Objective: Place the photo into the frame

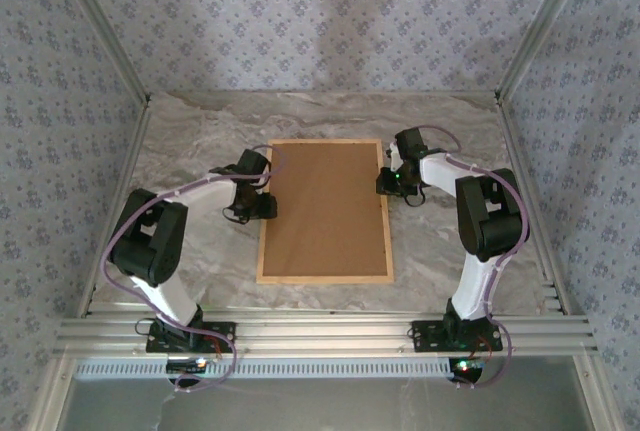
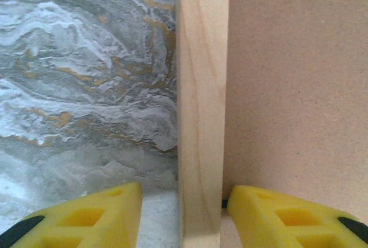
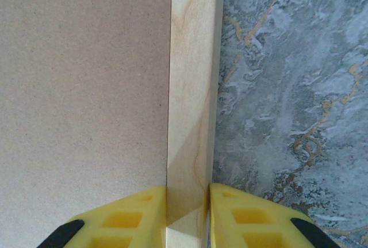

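Observation:
The frame (image 1: pixel 325 278) lies flat in the middle of the table, its light wood rails around a plain brown backing board (image 1: pixel 325 206) that faces up. The photo is hidden. My left gripper (image 1: pixel 264 189) straddles the frame's left rail (image 2: pixel 201 87). In the left wrist view this gripper (image 2: pixel 184 202) is open: the outer yellow finger (image 2: pixel 103 210) stands clear of the wood and the inner one (image 2: pixel 270 213) rests over the board (image 2: pixel 299 75), just off the rail. My right gripper (image 1: pixel 385 173) is shut on the right rail (image 3: pixel 192 75), both yellow pads (image 3: pixel 132 213) pressing the wood.
The grey marbled tabletop (image 1: pixel 200 141) surrounds the frame. Patterned walls with metal posts (image 1: pixel 530 41) close in the left, right and far sides. An aluminium rail (image 1: pixel 320 331) carrying the arm bases runs along the near edge.

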